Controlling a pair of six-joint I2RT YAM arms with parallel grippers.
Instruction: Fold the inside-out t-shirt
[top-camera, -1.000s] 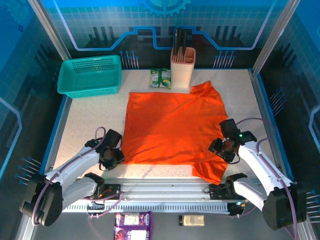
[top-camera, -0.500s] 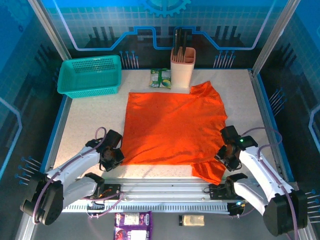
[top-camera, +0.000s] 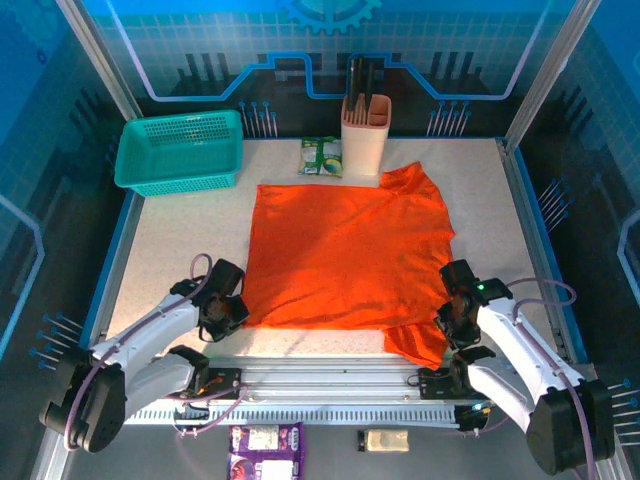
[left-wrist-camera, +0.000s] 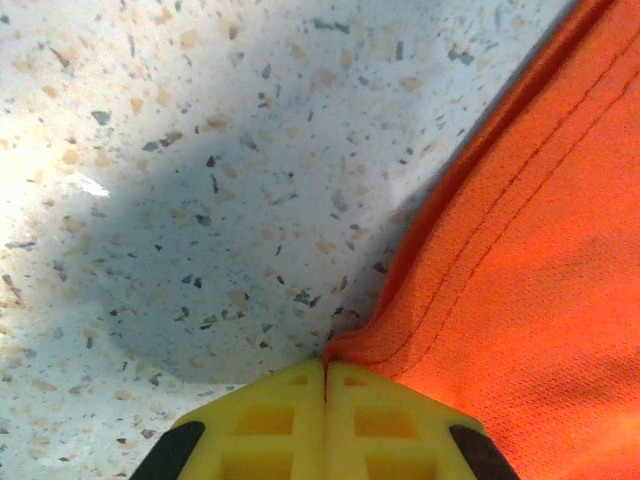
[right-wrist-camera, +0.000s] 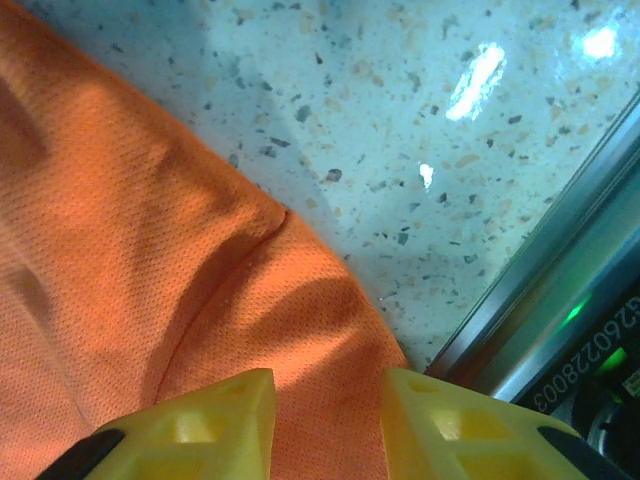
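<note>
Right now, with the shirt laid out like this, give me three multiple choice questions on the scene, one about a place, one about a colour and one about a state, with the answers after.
1. Where on the speckled table does the teal plastic mesh basket stand?
A. At the far left corner
B. At the near right corner
C. At the middle of the near edge

2. What colour are the fingers of the right pincer?
A. Black
B. Yellow
C. White

3. What state is the left pincer in?
A. Wide open above bare table
B. Shut on the hem of the bright orange cloth t-shirt
C. Shut on the basket's rim

Answers:
1 A, since the top view shows the basket at the far left corner.
2 B, since the right wrist view shows yellow moulded fingers.
3 B, since its fingers meet with the stitched hem pinched between them.
</note>
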